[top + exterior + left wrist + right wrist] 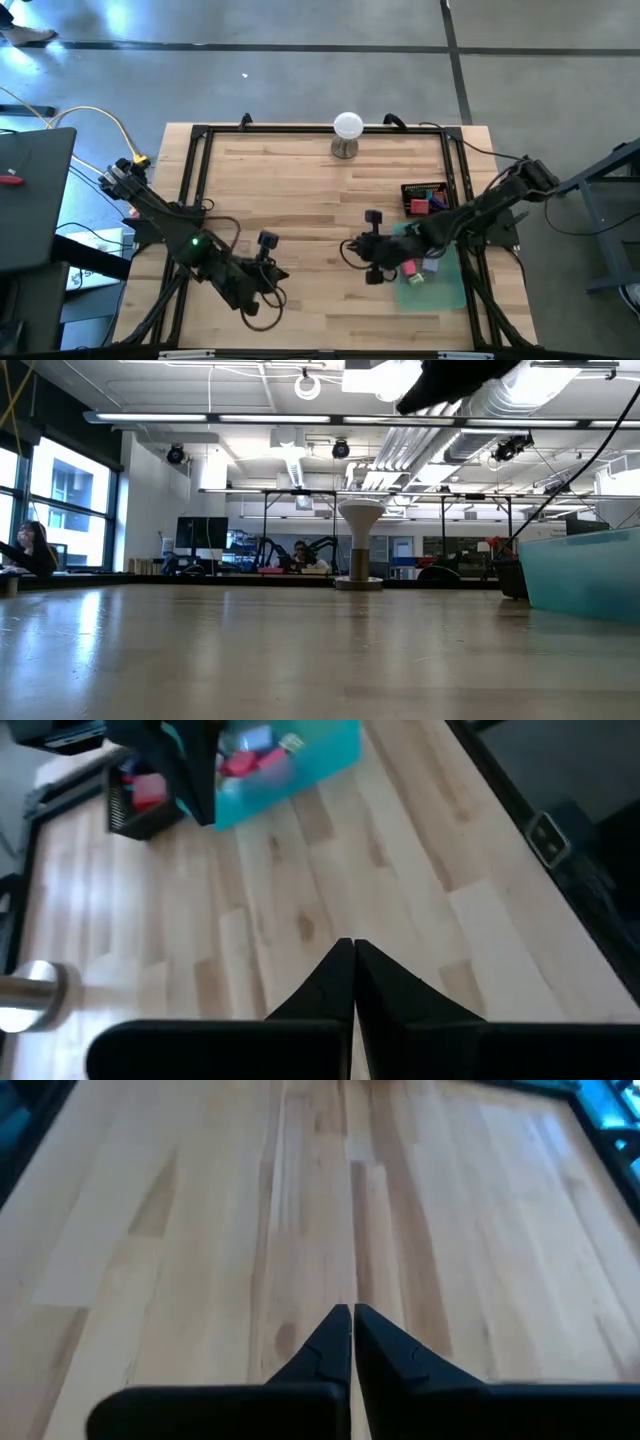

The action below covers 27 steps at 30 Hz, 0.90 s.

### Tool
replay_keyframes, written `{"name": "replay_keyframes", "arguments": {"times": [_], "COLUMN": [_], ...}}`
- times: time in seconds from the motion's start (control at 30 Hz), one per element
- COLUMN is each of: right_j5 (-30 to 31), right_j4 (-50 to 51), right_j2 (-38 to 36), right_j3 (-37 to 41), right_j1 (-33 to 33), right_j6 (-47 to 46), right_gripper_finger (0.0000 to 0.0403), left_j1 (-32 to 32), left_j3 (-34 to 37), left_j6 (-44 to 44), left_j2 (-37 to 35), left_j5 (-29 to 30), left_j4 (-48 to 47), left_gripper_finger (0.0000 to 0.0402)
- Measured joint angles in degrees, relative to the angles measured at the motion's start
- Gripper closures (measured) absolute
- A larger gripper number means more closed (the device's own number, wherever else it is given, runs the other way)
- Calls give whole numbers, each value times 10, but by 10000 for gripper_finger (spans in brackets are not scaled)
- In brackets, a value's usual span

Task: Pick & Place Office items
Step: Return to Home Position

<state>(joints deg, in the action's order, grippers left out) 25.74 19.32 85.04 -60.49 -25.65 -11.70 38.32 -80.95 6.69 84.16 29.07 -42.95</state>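
Office items in teal tray on wood table; seemingly workshop room beyond

Bright all round: ceiling strip lights blazed overhead and daylight poured through the windows. The desk sat evenly lit, a pale sheen on its planks; the white ball glared, the floor caught pale reflections.

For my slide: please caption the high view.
Left gripper and right gripper, both shut, over the table; office items in the green tray.
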Motion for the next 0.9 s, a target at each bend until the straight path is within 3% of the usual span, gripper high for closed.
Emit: {"name": "replay_keyframes", "arguments": {"times": [0.13,0.33,0.57,0.9], "right_j5": [-18,-75,-79,-80], "right_j4": [1,16,103,147], "right_j2": [-41,-98,-148,-199], "right_j3": [0,0,0,34], "right_j1": [11,17,23,55], "right_j6": [24,64,66,59], "right_gripper_finger": [399,399,399,399], "left_j1": [-24,-85,-169,-217], "left_j3": [0,0,3,93], "left_j6": [-30,-113,-137,-189], "left_j2": [-34,-80,-122,-203], "left_j5": [-18,-135,-203,-219], "left_j4": [-10,-40,-71,-59], "left_gripper_finger": [401,401,401,401]}}
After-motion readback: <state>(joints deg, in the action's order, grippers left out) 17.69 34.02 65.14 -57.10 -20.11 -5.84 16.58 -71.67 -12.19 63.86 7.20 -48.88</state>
